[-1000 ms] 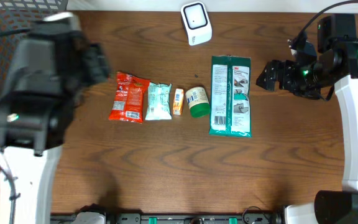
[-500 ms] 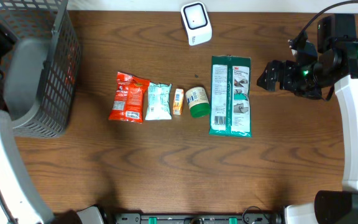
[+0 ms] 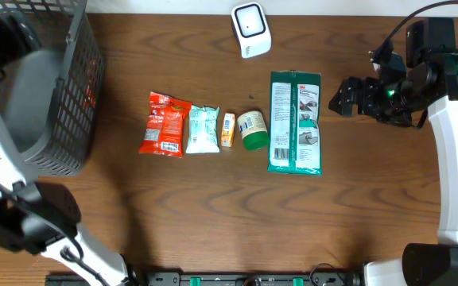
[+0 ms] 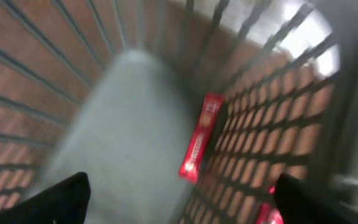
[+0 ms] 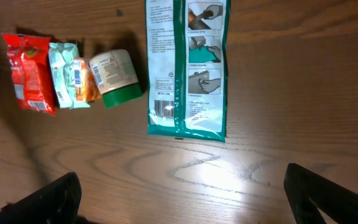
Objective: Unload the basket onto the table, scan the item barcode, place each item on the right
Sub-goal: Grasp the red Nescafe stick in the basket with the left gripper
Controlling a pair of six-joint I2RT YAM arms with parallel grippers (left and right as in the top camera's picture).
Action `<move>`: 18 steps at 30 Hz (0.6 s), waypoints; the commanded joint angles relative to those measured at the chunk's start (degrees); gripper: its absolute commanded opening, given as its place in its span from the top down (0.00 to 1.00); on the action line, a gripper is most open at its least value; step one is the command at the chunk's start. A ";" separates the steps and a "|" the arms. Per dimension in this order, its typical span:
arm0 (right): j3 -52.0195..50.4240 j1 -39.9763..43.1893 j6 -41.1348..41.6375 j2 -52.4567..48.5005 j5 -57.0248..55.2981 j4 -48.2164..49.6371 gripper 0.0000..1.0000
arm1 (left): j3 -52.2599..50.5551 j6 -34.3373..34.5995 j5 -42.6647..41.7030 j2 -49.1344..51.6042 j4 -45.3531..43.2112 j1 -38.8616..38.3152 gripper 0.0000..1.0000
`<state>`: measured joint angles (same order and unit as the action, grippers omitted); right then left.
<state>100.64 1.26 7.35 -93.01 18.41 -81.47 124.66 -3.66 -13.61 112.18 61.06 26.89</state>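
The left claw (image 4: pixel 188 199) has just spread apart over the basket (image 4: pixel 272 137); the red bar (image 4: pixel 199 140) lies beneath it, seemingly about to be picked up. The right claw (image 5: pixel 185 196), apart, faces the green packet (image 5: pixel 186 68) ahead.

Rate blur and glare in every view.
Left wrist: heavy motion blur smears the basket mesh and red packet. Right wrist: sharp, with a glare patch on the table below the green pack. Overhead: sharp except for the motion-blurred left arm, evenly lit.
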 commanded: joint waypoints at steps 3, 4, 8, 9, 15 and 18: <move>-0.22 -0.17 -0.61 -0.37 -0.13 0.02 0.01 | 0.70 -10.64 -8.31 7.37 1.84 0.31 0.03; -0.22 -0.17 -0.61 -0.37 -0.13 0.02 0.01 | 0.70 -12.15 -11.72 8.55 1.68 0.31 0.03; -0.22 -0.17 -0.61 -0.37 -0.13 0.00 0.01 | 0.70 -13.27 -14.05 12.07 0.79 0.33 0.03; -0.22 -0.17 -0.61 -0.37 -0.13 0.02 0.01 | 0.70 -13.27 -14.05 12.96 0.46 0.42 0.03; -0.22 -0.17 -0.61 -0.37 -0.13 0.00 0.01 | 0.39 -13.29 -14.08 16.92 -1.42 0.28 0.03; -0.22 -0.17 -0.61 -0.37 -0.13 0.02 0.01 | 0.33 -14.21 -14.08 18.56 -1.57 0.28 0.06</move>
<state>100.64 1.26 7.35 -93.01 18.39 -81.49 124.64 -15.59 -26.52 128.35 59.59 26.98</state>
